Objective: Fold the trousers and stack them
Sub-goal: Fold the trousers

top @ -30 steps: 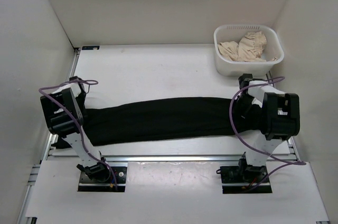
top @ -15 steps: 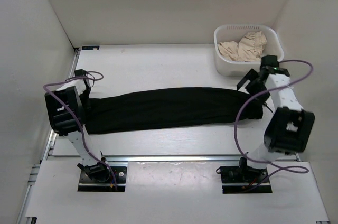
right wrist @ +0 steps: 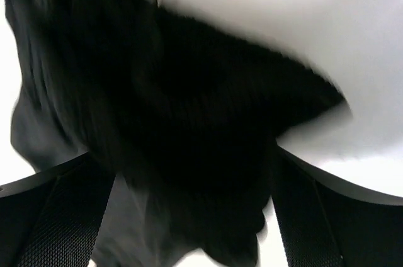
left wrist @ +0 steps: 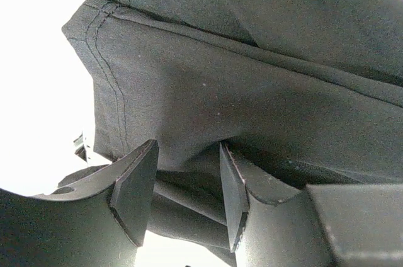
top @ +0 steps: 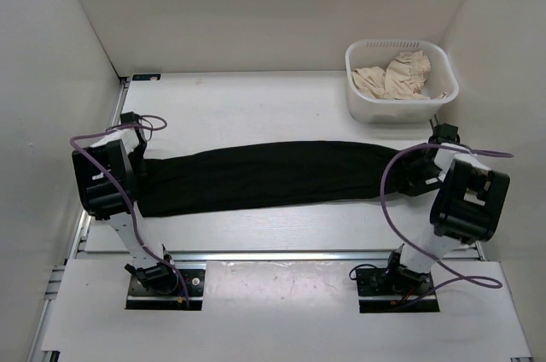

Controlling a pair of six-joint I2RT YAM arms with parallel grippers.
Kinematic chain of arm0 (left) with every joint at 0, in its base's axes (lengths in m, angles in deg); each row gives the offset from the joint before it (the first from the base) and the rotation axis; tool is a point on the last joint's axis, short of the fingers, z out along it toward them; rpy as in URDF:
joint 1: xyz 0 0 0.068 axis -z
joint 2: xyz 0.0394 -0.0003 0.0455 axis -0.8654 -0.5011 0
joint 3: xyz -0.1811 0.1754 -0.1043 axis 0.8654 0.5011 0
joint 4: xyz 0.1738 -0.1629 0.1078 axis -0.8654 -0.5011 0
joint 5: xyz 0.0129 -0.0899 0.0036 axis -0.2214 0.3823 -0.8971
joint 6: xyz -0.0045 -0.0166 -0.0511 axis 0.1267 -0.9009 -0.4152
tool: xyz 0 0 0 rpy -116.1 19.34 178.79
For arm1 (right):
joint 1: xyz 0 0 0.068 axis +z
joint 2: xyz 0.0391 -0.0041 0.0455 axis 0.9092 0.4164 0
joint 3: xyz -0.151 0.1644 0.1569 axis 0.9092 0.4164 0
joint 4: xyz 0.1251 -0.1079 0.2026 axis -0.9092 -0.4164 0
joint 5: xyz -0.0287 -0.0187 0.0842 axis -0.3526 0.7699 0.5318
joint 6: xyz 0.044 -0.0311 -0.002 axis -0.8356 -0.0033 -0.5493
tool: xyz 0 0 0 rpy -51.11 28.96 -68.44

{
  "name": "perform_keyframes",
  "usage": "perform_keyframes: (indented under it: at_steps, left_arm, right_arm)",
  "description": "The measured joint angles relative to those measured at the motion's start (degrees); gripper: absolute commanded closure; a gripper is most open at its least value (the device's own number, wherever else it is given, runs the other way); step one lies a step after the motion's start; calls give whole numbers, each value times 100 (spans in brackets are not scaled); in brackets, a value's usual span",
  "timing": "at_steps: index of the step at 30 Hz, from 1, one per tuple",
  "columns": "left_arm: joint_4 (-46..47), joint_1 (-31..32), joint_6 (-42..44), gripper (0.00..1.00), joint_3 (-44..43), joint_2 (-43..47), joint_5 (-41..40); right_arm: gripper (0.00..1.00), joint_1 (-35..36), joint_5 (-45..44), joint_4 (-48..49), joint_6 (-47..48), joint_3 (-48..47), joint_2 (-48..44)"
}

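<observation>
Across the middle of the white tabletop (top: 256, 102) the black soft-fabric trousers (top: 264, 176) lie stretched flat, left to right, in one long band. At the left end our left hand (left wrist: 187, 157) is part open around a fold by the stitched hem; we judge this is to pin that end for folding. At the right end our right hand (right wrist: 189, 172) has its fingers wide apart, with cloth loose between them. Bare tabletop lies far and near of the band. The white plastic basket (top: 365, 106) holding a beige cloth garment (top: 392, 78) crowds the far right.
</observation>
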Motion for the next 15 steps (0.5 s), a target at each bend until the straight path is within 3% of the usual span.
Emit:
perform_keyframes:
  at_steps: [1, 4, 5, 6, 9, 15]
  left_arm:
    - [-2, 0, 0, 44, 2, 0, -4]
    - [-7, 4, 0, 44, 35, 17, -31]
    - [-22, 4, 0, 44, 55, 28, -31]
    - [-63, 7, 0, 42, 79, 48, -31]
    - [-195, 11, 0, 42, 90, 59, -20]
    - [-466, 164, -4, 39, 55, 39, 44]
  right_arm:
    - [3, 0, 7, 184, -72, -79, 264]
    - [30, -22, 133, 343, -238, -426, 702]
    - [42, -22, 162, 385, -260, -487, 780]
    - [67, -28, 151, 490, -278, -518, 850]
    - [100, -70, 179, 691, -273, -553, 1060]
    - [100, -249, -111, 584, 157, -575, 949]
